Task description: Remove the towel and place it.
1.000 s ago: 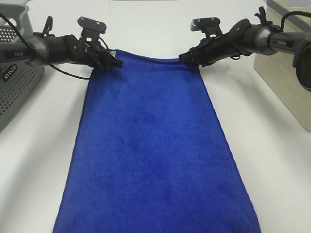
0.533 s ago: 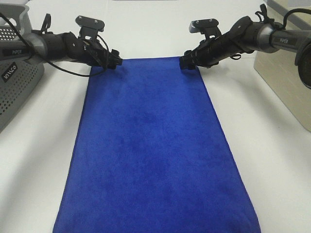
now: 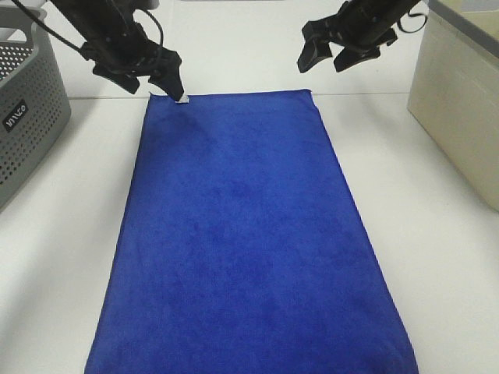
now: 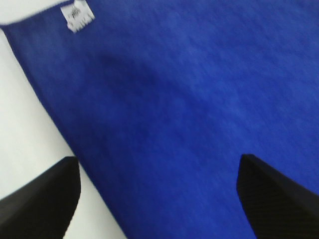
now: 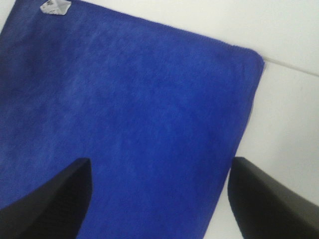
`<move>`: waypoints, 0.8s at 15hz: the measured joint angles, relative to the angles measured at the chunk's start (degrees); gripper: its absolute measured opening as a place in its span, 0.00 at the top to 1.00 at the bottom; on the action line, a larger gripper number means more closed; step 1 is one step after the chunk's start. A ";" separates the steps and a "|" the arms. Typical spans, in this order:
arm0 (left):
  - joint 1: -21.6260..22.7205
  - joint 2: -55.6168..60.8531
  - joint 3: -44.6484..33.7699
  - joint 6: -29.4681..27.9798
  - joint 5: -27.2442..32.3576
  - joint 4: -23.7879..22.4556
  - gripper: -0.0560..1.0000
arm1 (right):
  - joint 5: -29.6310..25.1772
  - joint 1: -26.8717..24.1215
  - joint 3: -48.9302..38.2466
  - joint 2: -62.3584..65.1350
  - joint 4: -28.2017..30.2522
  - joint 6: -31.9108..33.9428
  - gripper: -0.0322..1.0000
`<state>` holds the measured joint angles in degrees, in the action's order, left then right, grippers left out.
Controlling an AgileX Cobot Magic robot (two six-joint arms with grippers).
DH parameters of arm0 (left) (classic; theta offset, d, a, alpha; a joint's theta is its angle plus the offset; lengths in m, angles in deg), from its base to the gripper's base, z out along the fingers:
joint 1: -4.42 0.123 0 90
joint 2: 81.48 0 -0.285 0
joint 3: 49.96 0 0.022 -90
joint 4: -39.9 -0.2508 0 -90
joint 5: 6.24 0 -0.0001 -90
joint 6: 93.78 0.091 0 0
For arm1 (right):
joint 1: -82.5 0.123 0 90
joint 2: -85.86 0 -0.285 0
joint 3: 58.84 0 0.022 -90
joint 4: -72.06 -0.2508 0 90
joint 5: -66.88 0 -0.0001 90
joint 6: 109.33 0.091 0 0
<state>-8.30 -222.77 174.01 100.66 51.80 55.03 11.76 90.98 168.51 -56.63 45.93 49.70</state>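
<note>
A: White table [image 3: 437, 257], grey perforated plastic basket [image 3: 23, 117] at left. Where's the cloth?

B: Large royal-blue plush rectangular towel [image 3: 249, 249] lies flat, spread to place. Left claw [image 3: 160, 74] and right claw [image 3: 323, 48] hover above far corners, jaws apart, holding nothing.

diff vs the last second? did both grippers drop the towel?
Yes. Both let go of the far corners and lifted away: the left gripper and right gripper now hang open above the towel, holding nothing. The far edge, bunched at the corners before, now lies flat. The towel's spot on the table and the grey basket are unchanged.
</note>
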 joint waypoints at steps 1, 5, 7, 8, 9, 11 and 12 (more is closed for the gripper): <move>0.00 2.58 0.00 -0.69 4.53 -0.97 0.19 | -4.35 0.00 0.06 2.58 0.23 0.63 0.25; 0.00 9.34 0.11 -4.70 11.12 -8.31 0.19 | -13.87 0.00 0.17 10.43 1.03 5.33 0.24; 0.46 11.92 0.34 -10.89 11.34 -15.13 0.19 | -14.44 0.00 0.17 13.24 3.21 8.59 0.24; 1.15 12.95 0.34 -12.95 11.34 -18.79 0.19 | -14.50 0.00 0.17 13.98 5.04 9.80 0.24; 2.18 13.87 0.34 -14.09 11.40 -21.26 0.19 | -14.50 0.00 0.17 14.67 7.56 11.57 0.24; 5.96 15.30 0.34 -14.44 11.40 -22.06 0.19 | -14.61 0.00 0.17 16.62 16.73 14.73 0.24; 8.71 15.81 0.34 -14.44 11.40 -20.74 0.19 | -14.61 0.00 0.17 16.96 18.51 15.53 0.24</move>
<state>0.41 -206.95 174.35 86.22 63.21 34.28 -2.85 90.98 168.68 -39.67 64.44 65.23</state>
